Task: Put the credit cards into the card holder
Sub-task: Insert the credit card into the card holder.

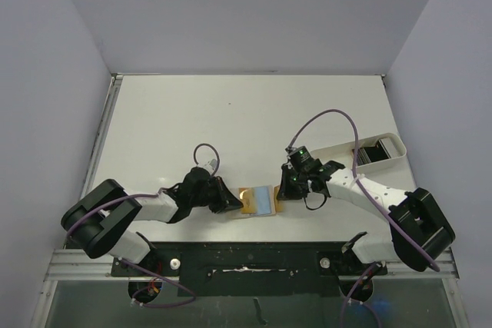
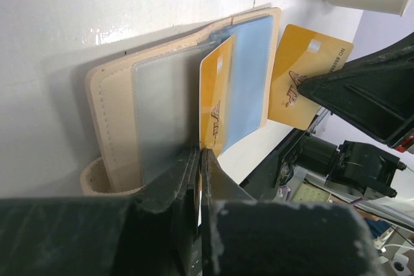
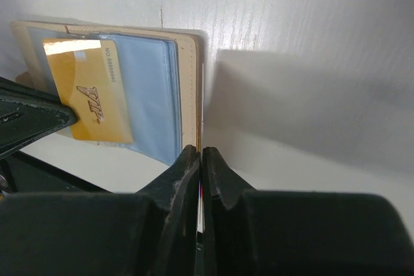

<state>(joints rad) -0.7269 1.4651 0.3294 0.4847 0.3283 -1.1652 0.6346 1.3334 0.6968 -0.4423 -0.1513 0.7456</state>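
Top external view, left to right: left gripper (image 1: pixel 227 199) lies low at the left edge of the card holder (image 1: pixel 257 200), a small tan leather-like bifold wallet with light blue lining. The wallet lies open and flat on the white table (image 1: pixel 231 113) between the two arms. Left wrist view: jaws pinched narrow on the bottom corner of a thin gold plastic credit card (image 2: pixel 217 98) marked VIP, which stands tilted over the wallet's fold. Whether its edge is already under a clear pocket, cannot tell. Right gripper (image 1: pixel 286 188) sits at the wallet's right edge. Right wrist view: its jaws are all but closed on a second gold card (image 2: pixel 309 72), seen edge-on between the fingers, just beside the wallet's right edge; touching or not, cannot tell. Further right, well apart, a white oblong plastic tray (image 1: pixel 390 142) holds more dark-looking cards (image 1: pixel 371 153). Handling judgement: cards are light, stiff but springy, glossy and slippery. Pinch by a corner or short edge, leaving the leading edge free to slide into a slot. Wallet is soft and light, likely to skate or fold when pushed, so one cover edge wants pinning while the other arm feeds.
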